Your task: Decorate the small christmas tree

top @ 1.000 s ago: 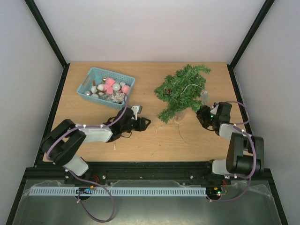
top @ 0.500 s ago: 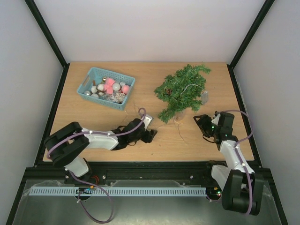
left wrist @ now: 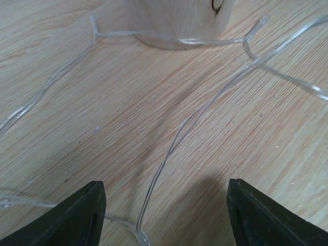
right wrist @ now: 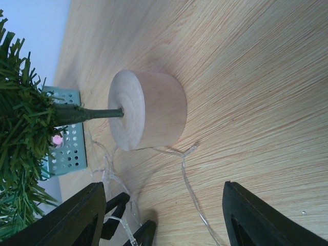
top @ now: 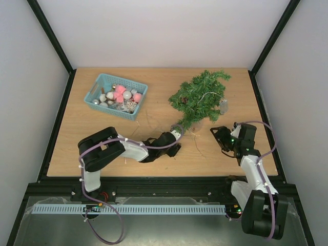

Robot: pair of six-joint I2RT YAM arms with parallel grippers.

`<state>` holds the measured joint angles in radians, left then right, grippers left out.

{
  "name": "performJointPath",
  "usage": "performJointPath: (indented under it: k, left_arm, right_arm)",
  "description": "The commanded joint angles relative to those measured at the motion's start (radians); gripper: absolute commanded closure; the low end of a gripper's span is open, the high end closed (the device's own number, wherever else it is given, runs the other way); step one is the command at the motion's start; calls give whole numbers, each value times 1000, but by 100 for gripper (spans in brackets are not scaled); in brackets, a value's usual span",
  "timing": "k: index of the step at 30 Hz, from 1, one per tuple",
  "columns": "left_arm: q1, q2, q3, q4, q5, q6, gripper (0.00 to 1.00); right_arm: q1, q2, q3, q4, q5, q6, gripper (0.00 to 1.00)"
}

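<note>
The small christmas tree [top: 197, 97] stands right of centre on the worktop [top: 102, 138], trunk rising from its wooden disc base [right wrist: 148, 110]. Left fingers [left wrist: 77, 215] and right fingers [right wrist: 246, 215] flank the base, spread apart and empty.

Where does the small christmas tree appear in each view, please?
Top external: small christmas tree, right of centre.
Left wrist: only its wooden base, top edge.
Right wrist: branches at left edge, base central.
Shared landmark: the clear wire lying by the base.
</note>
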<state>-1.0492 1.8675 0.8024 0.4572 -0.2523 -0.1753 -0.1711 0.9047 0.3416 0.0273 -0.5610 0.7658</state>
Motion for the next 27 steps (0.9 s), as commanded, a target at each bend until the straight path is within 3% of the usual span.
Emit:
performJointPath:
  k: [1, 3, 7, 9, 18, 27]
  left_arm:
    - [-9, 53, 46, 0, -71, 35, 36]
    - [-12, 61, 53, -5, -94, 28, 47]
    - [-21, 49, 57, -42, -124, 7, 85]
    - [-35, 32, 55, -87, -140, -11, 97]
    - [-142, -193, -52, -311, -192, -114, 98]
    - [-144, -555, -92, -536, -102, -174, 98]
  right_arm:
    - [-5, -18, -23, -30, -41, -10, 36]
    - [-5, -23, -28, -33, -50, -13, 36]
    - [-5, -56, -29, -59, -50, -26, 36]
    - [-5, -76, -29, -79, -57, -32, 36]
    - [-5, -229, 10, -237, -108, -53, 36]
    - [-5, -330, 134, -450, -153, -126, 38]
